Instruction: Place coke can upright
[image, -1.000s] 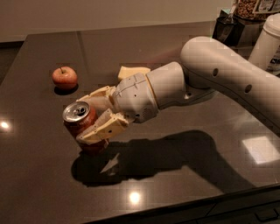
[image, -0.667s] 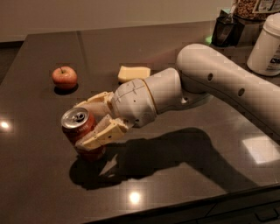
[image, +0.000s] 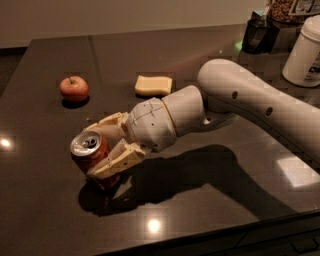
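The coke can is red with a silver pull-tab top. It stands nearly upright, tilted slightly toward the left, on the dark table at the front left. My gripper reaches in from the right and is shut on the can, one cream finger in front of it and one behind. The can's lower part is partly hidden by the front finger. Its base looks close to or on the table surface.
A red apple sits at the back left. A yellow sponge lies behind my wrist. A white jar and a dark container stand at the back right. The table's front edge is close below.
The gripper with the can has moved slightly lower and toward the front. The can stays held and sits a little more upright.
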